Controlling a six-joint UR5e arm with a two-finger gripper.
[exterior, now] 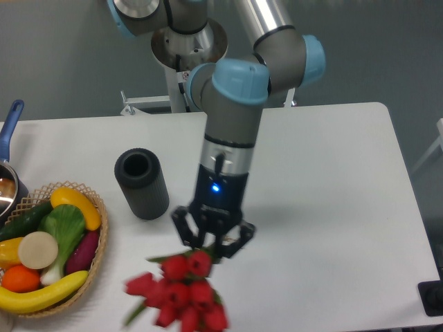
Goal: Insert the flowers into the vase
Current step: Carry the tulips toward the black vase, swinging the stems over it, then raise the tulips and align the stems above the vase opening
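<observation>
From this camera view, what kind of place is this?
Probably a robot lab: an arm on a pedestal at a plain white table, with a basket of toy food as props.

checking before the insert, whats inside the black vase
The vase stands upright with its round hole showing only dark; no stems are in it. Its bottom is hidden. The flowers hang from the gripper.

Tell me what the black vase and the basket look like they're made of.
The vase looks like matte black foam or rubber: thick wall, dull surface without glare, though the material isn't certain. The basket looks woven from tan wicker, with an open lattice visible along its rim.
</observation>
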